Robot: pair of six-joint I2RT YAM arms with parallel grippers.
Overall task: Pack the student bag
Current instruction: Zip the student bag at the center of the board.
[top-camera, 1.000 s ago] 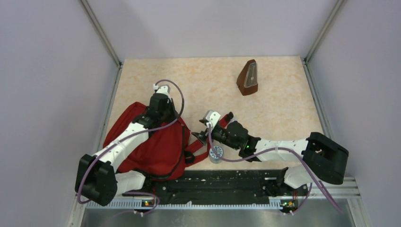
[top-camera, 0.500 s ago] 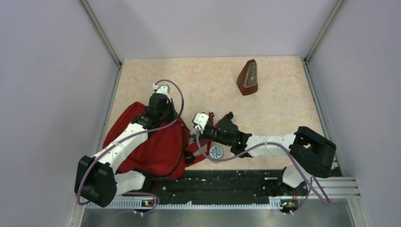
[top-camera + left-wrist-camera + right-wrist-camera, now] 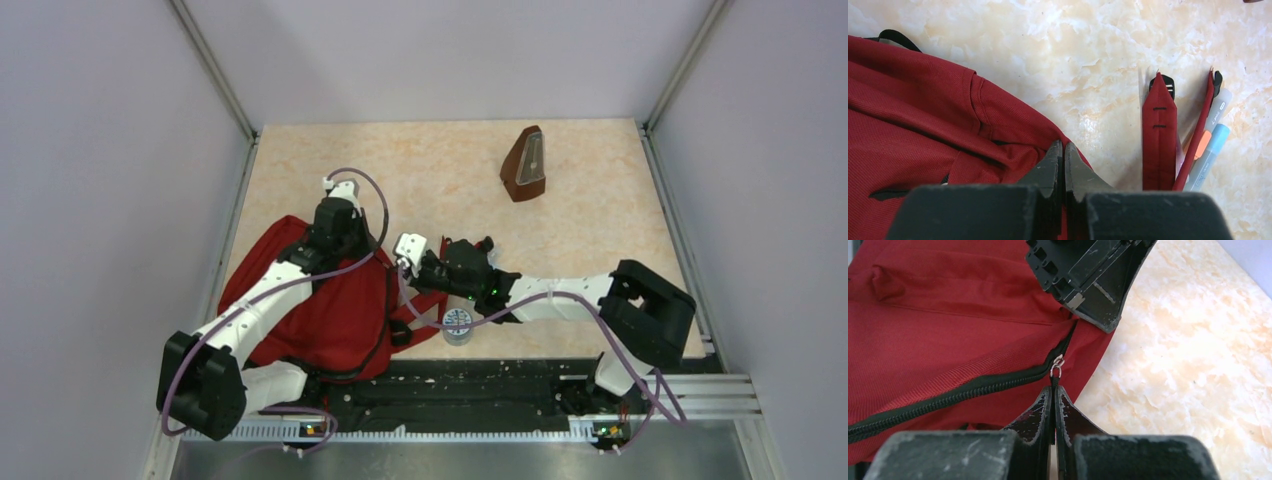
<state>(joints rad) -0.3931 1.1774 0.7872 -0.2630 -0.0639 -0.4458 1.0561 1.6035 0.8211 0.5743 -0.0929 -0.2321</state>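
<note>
**Right gripper closes on the bag's zipper pull**

Since one second ago, the right arm has swung left toward the student bag [image 3: 340, 320]. Its jaws stood apart then and are together now. The left arm, metronome and tin have not moved.

Top view:
- The bag lies flat at the near left of the table [image 3: 600, 230], partly under the left arm.
- Its red straps trail out to the right.
- The right arm reaches across from the right, with its wrist over those straps at the bag's right edge.
- A round tin [image 3: 457, 325] with a blue-and-white lid sits just beside the straps, near the front rail.
- A brown pyramid-shaped metronome [image 3: 524, 165] stands upright well apart, toward the far right.

Left wrist view:
- The left gripper [image 3: 1063, 150] is pinched shut on a fold of red fabric at the bag's edge.
- To its right, a strap [image 3: 1159, 135] lies on the table.
- Several pens [image 3: 1215, 142] lie alongside another strap's edge. One is pale blue and one has an orange patch.

Right wrist view:
- The right gripper [image 3: 1053, 392] is clamped on the dark tab of the zipper pull [image 3: 1056, 366].
- The pull sits at the end of a black zipper [image 3: 973, 387], which is closed along the visible run.
- The left gripper's black body is just above it, on the fabric.
</note>
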